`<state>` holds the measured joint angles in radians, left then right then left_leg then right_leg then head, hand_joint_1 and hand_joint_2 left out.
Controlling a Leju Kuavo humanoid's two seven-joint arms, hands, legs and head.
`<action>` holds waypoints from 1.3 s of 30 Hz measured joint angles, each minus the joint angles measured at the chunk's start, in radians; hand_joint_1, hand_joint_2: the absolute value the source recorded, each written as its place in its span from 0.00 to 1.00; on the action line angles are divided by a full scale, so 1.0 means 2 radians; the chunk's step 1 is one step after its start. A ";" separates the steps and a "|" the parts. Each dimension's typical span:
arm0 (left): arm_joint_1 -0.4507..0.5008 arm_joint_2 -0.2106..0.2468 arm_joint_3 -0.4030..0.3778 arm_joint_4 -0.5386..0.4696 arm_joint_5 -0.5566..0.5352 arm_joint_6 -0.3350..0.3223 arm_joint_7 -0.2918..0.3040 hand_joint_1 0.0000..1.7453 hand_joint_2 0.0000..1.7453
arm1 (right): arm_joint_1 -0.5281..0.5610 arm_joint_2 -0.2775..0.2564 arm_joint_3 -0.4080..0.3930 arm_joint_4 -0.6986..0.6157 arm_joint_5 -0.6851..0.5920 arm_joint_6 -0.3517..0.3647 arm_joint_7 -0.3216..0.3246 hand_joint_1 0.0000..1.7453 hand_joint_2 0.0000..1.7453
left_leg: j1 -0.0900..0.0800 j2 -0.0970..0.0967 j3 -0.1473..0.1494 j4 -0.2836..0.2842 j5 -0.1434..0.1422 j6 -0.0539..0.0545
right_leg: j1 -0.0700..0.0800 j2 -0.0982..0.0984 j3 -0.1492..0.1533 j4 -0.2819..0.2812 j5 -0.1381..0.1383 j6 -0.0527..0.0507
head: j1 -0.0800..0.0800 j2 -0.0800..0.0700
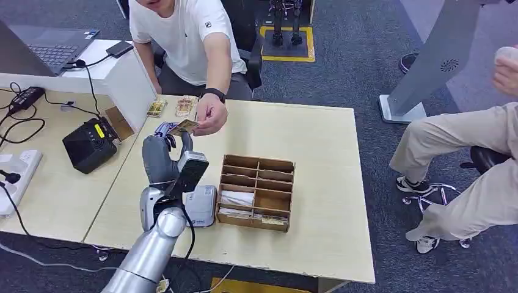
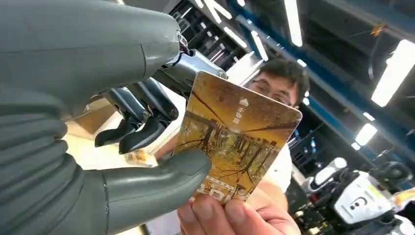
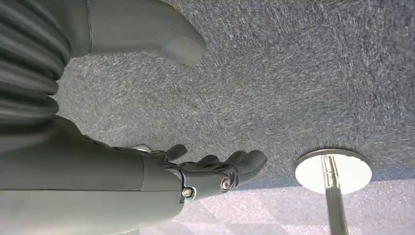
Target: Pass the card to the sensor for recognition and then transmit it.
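A brown-gold card (image 1: 183, 127) is up above the far left of the table (image 1: 317, 146). In the left wrist view the card (image 2: 240, 132) sits between my left hand's (image 2: 98, 98) thumb and a finger behind it. A person's hand (image 2: 235, 215) grips its lower edge at the same time. From the head view my left hand (image 1: 162, 155) is raised just below the person's hand (image 1: 211, 116). The black sensor box (image 1: 90, 144) stands on the side desk to the left. My right hand (image 3: 195, 171) hangs over grey carpet, fingers apart, holding nothing.
A wooden compartment box (image 1: 256, 163) with cards in it stands mid-table, a white device (image 1: 201, 206) beside it. Loose cards (image 1: 156, 108) lie at the far edge. A laptop (image 1: 52, 46) and power strip (image 1: 15, 177) are on the left. Another person (image 1: 464, 159) sits to the right.
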<state>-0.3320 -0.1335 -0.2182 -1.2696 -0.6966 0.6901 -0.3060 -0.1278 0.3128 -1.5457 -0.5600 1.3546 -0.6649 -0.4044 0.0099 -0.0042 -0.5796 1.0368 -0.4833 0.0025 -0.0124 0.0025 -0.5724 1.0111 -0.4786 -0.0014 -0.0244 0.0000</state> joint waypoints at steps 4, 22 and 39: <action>0.002 -0.004 0.005 -0.003 -0.012 0.000 -0.011 1.00 1.00 | 0.000 0.000 0.000 0.001 0.000 0.000 0.000 0.00 1.00 | 0.000 0.000 0.000 0.000 0.000 0.000 | 0.000 0.000 0.000 0.000 0.000 0.000 | 0.000 0.000; 0.008 -0.006 0.010 -0.007 0.025 0.000 -0.017 1.00 1.00 | 0.000 -0.001 0.000 0.001 0.002 0.000 0.001 0.00 1.00 | 0.000 0.000 0.000 0.000 0.000 0.000 | 0.000 0.000 0.000 0.000 0.000 0.000 | 0.000 0.000; 0.014 -0.007 0.010 -0.007 0.029 0.000 -0.037 1.00 1.00 | 0.000 -0.001 0.000 0.000 0.000 0.000 0.004 0.00 1.00 | 0.000 0.000 0.000 0.000 0.000 0.000 | 0.000 0.000 0.000 0.000 0.000 0.000 | 0.000 0.000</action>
<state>-0.3038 -0.1473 -0.1980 -1.2844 -0.6386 0.6909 -0.3804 -0.1279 0.3117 -1.5457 -0.5608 1.3554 -0.6649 -0.3967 0.0099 -0.0043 -0.5803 1.0368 -0.4833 0.0026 -0.0124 0.0024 -0.5730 1.0111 -0.4787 -0.0013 -0.0244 0.0000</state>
